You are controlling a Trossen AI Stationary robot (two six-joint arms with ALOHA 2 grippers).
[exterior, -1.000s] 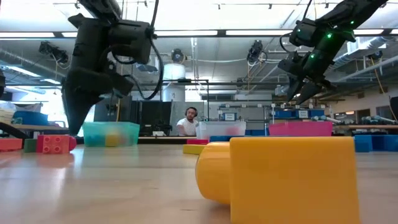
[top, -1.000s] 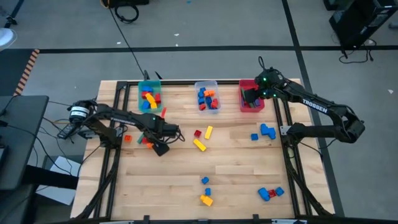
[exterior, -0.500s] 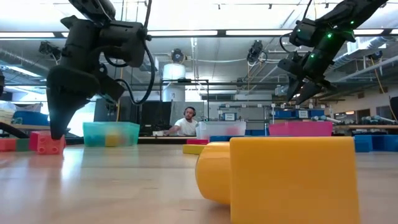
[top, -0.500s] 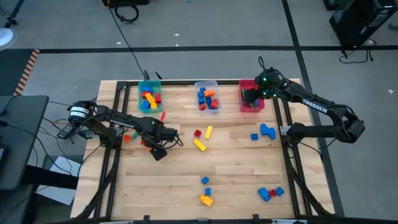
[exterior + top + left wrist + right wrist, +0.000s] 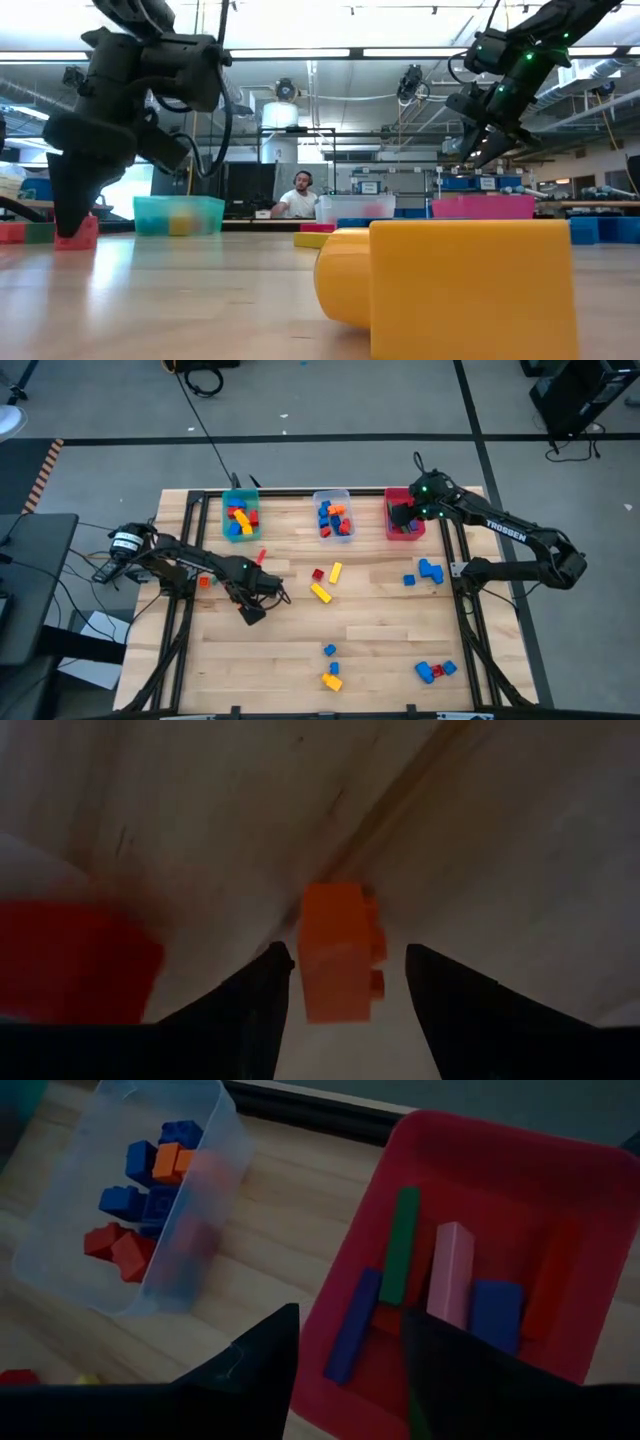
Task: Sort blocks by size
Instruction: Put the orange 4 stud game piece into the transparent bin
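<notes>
Presently on the table, listed from the far edge forward.

Bins: a teal bin holding yellow, orange, blue and red blocks; a clear bin holding blue, red and orange blocks; a red bin holding longer bars, seen from the right wrist as a green bar, a pink bar and two blue bars among others.

Loose blocks: a red block and two yellow bars near the table's middle; blue blocks toward the right side; a blue and a yellow block near the front edge; a blue-and-red cluster at the front right; a small orange-and-green group near the left rail. The low view is largely filled by one yellow block close to the lens.

Left gripper: down at the table left of centre, fingers apart and not yet closed, with a small orange block standing between the fingertips. A red block lies just beside it.

Right gripper: raised above the red bin, fingers parted, nothing between them.

Background: a person seated beyond the table.
</notes>
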